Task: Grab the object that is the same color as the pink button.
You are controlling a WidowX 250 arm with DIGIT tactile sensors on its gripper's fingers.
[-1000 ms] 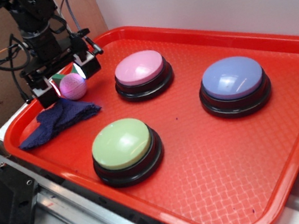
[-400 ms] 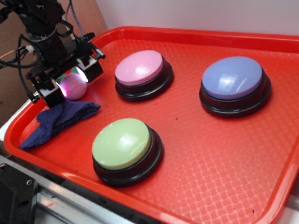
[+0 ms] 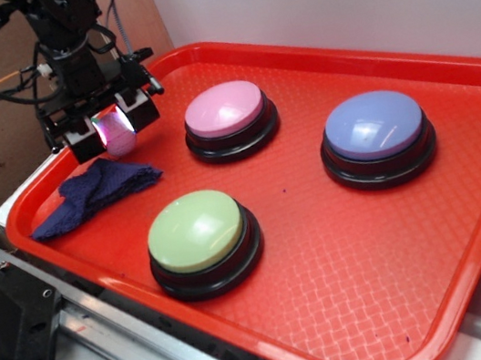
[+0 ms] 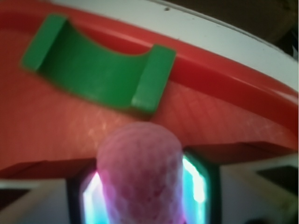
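In the wrist view the small pink ball (image 4: 139, 173) fills the foreground, sitting between the glowing pads (image 4: 194, 184) of the gripper (image 4: 140, 196) — the fingers are closing on it. Beyond it a green curved block (image 4: 100, 70) lies against the red tray (image 4: 224, 79) rim. From outside, the gripper (image 3: 112, 128) closes around the ball (image 3: 117, 134) at the tray's far-left corner, above the dark blue cloth (image 3: 95, 190) — the pink button (image 3: 228, 117) sits just beside, to the right.
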